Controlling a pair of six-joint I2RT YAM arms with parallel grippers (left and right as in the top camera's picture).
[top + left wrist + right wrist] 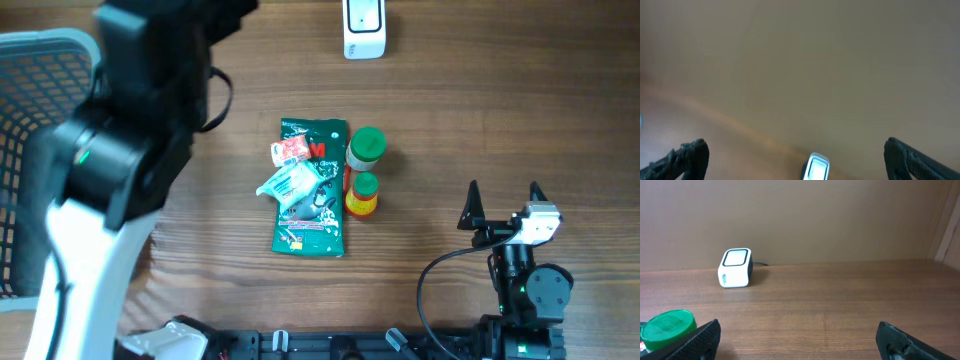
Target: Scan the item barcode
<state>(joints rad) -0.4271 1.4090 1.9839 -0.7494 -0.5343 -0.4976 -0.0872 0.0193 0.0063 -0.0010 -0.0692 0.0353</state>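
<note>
Bag (310, 235) sits well left of R gripper (503, 192).

Overhead: light even and soft, from above; table (450, 120) grain sharp. Shadows short and faint. Small glare patches on the glossy packet (312, 225). Left arm (120, 150) sits close to the lens: large, dark, blurred at its edges.

Left wrist: whole frame out of focus, a hazy brown wash. Scanner (816, 167) at the bottom edge is only a soft pale blob; fingers (690, 157) dark and smeared.

Right wrist: mid-distance sharp, scanner (735, 268) crisp, its top reflecting pale light. Wall (840, 215) evenly lit. Fingers (700, 340) in the lower corners blurred; green lid (667, 325) slightly soft
</note>
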